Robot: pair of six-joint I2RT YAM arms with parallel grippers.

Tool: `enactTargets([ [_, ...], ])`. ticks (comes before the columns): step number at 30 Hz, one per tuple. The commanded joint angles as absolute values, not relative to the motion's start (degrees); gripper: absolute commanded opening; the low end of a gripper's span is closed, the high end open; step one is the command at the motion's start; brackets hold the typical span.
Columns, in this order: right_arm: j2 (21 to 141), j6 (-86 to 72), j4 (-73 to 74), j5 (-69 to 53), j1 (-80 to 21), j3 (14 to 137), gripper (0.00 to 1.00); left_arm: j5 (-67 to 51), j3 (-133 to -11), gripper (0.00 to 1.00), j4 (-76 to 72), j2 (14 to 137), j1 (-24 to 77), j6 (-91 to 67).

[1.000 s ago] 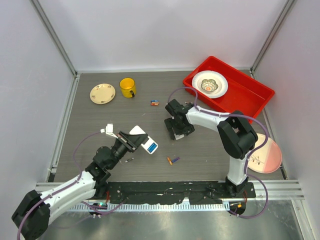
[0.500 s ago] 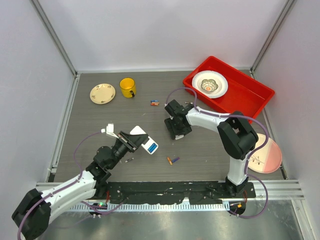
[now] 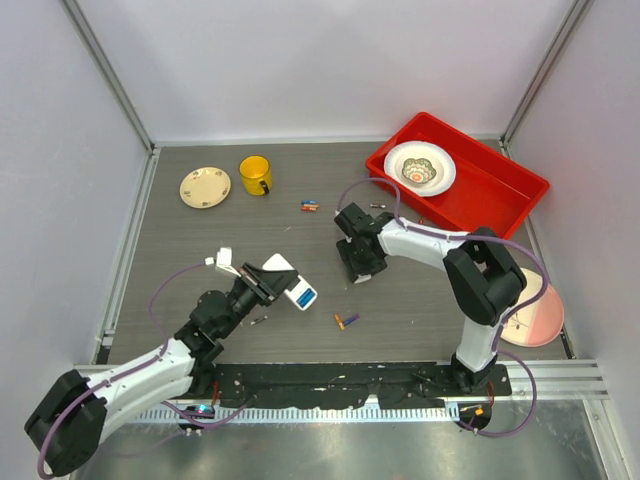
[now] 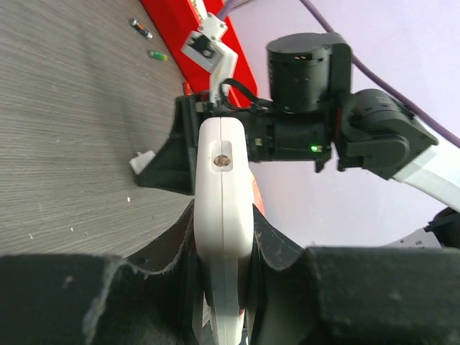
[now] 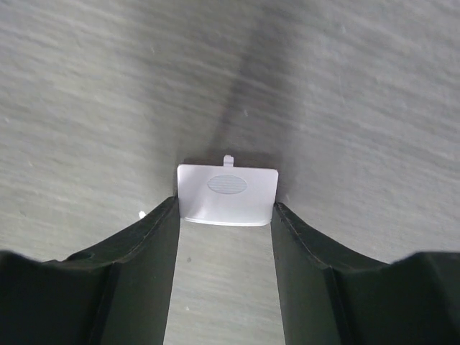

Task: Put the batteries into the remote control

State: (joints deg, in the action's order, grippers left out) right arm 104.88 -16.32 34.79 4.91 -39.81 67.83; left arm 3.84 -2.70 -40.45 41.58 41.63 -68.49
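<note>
My left gripper (image 3: pixel 268 284) is shut on the remote control (image 3: pixel 293 288), a slim white bar with a blue patch at its far end, held off the table. In the left wrist view the remote (image 4: pixel 223 215) stands edge-on between the fingers. My right gripper (image 3: pixel 362 268) is down on the table at the centre. Its fingertips press both side edges of a small white square cover piece (image 5: pixel 228 192). Batteries lie loose: an orange and blue pair (image 3: pixel 310 206) further back, an orange and purple pair (image 3: pixel 346 320) nearer, and a dark one (image 3: pixel 258 321) below the remote.
A red bin (image 3: pixel 500 190) holding a white bowl (image 3: pixel 419 168) stands at the back right. A yellow mug (image 3: pixel 255 175) and a small plate (image 3: pixel 205 186) sit at the back left. A pink plate (image 3: pixel 535 308) lies beside the right arm.
The right gripper's jaws have narrowed onto the white cover piece, and that arm shifted slightly. The left arm and the remote have stayed put.
</note>
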Motion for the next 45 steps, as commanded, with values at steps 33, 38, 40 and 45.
enactTargets([
  [33, 91.05, -13.71, 72.95, -4.31, -59.85, 91.93, 0.01, 5.98, -11.25, 0.0, -67.5, 69.7, 45.52, -68.99],
  [38, 93.78, -13.62, 72.07, -1.77, -59.85, 93.43, 0.01, 5.89, -11.07, 0.0, -68.03, 69.87, 46.32, -69.26],
  [40, 94.48, -13.62, 71.81, -1.15, -59.85, 93.43, 0.01, 5.63, -11.07, 0.0, -68.29, 69.79, 46.58, -69.26],
  [45, 95.53, -14.33, 69.43, -0.53, -59.85, 94.3, 0.01, 5.45, -11.16, 0.0, -68.55, 69.79, 46.93, -69.26],
])
